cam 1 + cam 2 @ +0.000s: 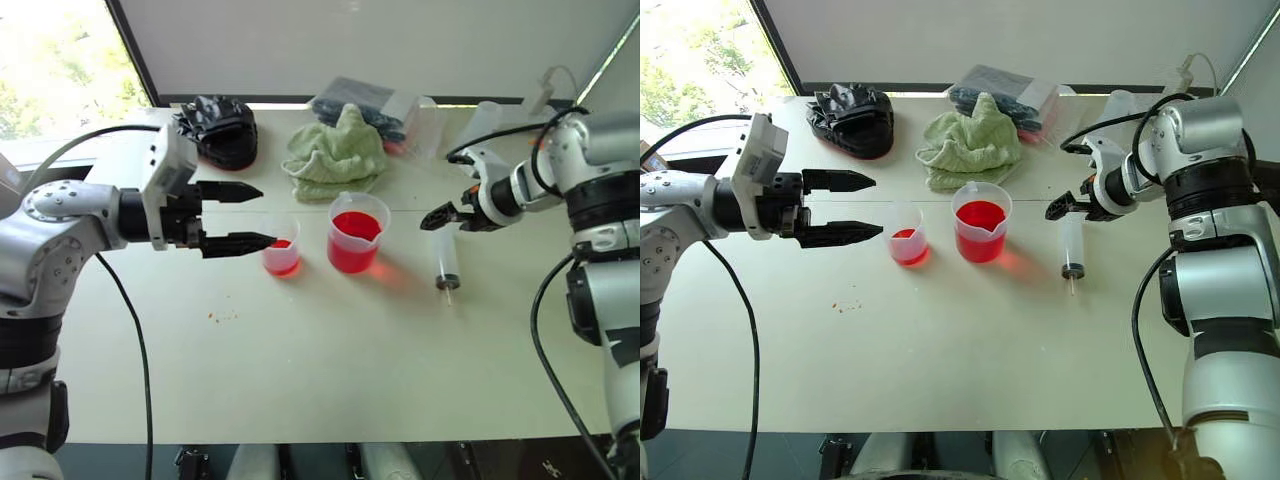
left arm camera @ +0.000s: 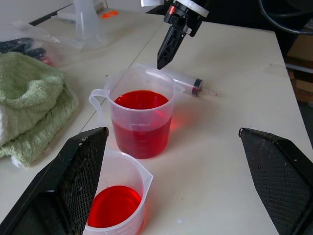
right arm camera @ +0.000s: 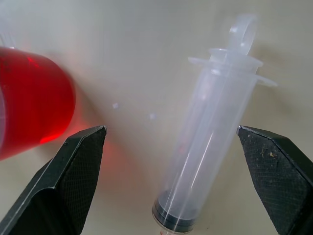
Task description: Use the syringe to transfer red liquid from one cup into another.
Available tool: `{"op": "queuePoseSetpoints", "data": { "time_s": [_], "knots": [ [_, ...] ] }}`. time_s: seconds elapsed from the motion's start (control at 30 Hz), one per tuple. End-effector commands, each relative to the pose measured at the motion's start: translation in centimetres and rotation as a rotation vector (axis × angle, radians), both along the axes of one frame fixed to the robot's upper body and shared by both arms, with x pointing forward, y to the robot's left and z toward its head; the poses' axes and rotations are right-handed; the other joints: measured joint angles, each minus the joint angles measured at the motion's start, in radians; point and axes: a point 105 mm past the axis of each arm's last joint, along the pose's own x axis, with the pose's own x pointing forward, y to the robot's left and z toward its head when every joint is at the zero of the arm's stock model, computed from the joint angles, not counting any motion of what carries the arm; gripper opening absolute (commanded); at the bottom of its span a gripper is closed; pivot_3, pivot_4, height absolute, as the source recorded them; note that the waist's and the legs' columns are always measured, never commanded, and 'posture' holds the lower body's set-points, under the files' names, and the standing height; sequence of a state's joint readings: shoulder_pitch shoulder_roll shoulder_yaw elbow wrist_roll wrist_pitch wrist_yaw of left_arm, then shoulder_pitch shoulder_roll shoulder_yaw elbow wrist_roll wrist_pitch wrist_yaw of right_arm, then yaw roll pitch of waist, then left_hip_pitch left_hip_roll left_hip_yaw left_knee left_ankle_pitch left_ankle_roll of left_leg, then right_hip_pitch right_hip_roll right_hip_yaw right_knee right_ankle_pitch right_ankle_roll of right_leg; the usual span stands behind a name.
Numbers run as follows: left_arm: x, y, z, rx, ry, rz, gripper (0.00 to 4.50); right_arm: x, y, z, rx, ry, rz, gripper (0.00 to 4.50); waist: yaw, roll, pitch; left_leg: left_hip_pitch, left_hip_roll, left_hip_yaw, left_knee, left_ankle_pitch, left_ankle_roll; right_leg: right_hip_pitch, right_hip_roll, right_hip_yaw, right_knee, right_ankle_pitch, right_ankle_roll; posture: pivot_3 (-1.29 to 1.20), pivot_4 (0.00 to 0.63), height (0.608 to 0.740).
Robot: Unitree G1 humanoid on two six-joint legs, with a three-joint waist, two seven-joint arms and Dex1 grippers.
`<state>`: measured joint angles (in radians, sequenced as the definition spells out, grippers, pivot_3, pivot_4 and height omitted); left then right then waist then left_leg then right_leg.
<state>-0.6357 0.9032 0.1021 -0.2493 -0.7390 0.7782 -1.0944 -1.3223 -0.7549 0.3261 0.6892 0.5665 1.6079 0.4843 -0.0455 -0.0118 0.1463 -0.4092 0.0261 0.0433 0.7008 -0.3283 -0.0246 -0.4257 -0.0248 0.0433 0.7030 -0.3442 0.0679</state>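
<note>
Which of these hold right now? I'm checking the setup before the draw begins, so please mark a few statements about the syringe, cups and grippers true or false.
1. The syringe lies flat on the table. True.
2. The right gripper is shut on the syringe. False: its jaws stand open above the syringe, which lies free.
3. Both the beaker and the small cup hold red liquid. True.
4. The small cup stands on the green cloth. False: it stands on the bare table, beside the beaker.
5. The left gripper is open, next to the small cup. True.
</note>
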Motion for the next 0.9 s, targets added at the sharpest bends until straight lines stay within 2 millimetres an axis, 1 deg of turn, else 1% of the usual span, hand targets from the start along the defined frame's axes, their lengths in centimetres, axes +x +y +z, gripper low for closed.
{"op": "queuePoseSetpoints", "data": {
  "time_s": [0.03, 0.2, 0.33, 0.47, 0.63, 0.9],
  "knots": [
    [-0.6, 0.1, 1.1, -0.008, -0.053, 0.004, 4.50, -0.1, -0.1, 0.9, -0.002, 0.017, -0.006, 4.45, 0.000, 0.000, 0.000, 0.000, 0.000, 0.000, 0.000, 0.000, 0.000, 0.000, 0.000, 0.000, 0.000, 0.000, 0.000, 0.00, 0.150, 0.740],
    [-0.7, 0.1, 0.9, -0.019, -0.057, 0.018, 4.50, -0.3, -0.1, 0.4, -0.029, 0.086, -0.019, 4.45, 0.000, 0.000, 0.000, 0.000, 0.000, 0.000, 0.000, 0.000, 0.000, 0.000, 0.000, 0.000, 0.000, 0.000, 0.000, 0.00, 0.150, 0.740],
    [-0.9, 0.1, 0.7, -0.027, -0.060, 0.029, 4.50, -0.2, -0.1, 0.0, -0.085, 0.108, -0.024, 4.45, -0.003, 0.000, 0.000, 0.000, 0.000, 0.000, 0.000, 0.000, 0.000, 0.000, 0.000, 0.000, 0.000, 0.000, 0.000, 0.00, 0.150, 0.740],
    [-1.0, 0.2, 0.7, -0.032, -0.063, 0.039, 4.50, -0.1, 0.5, -0.6, -0.104, 0.128, -0.007, 4.45, -0.001, 0.000, 0.000, 0.000, 0.000, 0.000, 0.000, 0.000, 0.000, 0.000, 0.000, 0.000, 0.000, 0.000, 0.000, 0.00, 0.150, 0.740],
    [-1.3, 0.2, 0.7, -0.038, -0.062, 0.048, 4.50, 0.8, 0.8, -1.1, -0.133, 0.108, -0.027, 4.45, -0.001, 0.000, 0.000, 0.000, 0.000, 0.000, 0.000, 0.000, 0.000, 0.000, 0.000, 0.000, 0.000, 0.000, 0.000, 0.00, 0.150, 0.740],
    [-1.7, 0.3, 0.8, -0.040, -0.060, 0.064, 4.50, 2.4, -0.5, -1.6, -0.194, 0.033, -0.106, 4.45, -0.002, 0.000, 0.000, 0.000, 0.000, 0.000, 0.000, 0.000, 0.000, 0.000, 0.000, 0.000, 0.000, 0.000, 0.000, 0.00, 0.150, 0.740]
  ]
}}
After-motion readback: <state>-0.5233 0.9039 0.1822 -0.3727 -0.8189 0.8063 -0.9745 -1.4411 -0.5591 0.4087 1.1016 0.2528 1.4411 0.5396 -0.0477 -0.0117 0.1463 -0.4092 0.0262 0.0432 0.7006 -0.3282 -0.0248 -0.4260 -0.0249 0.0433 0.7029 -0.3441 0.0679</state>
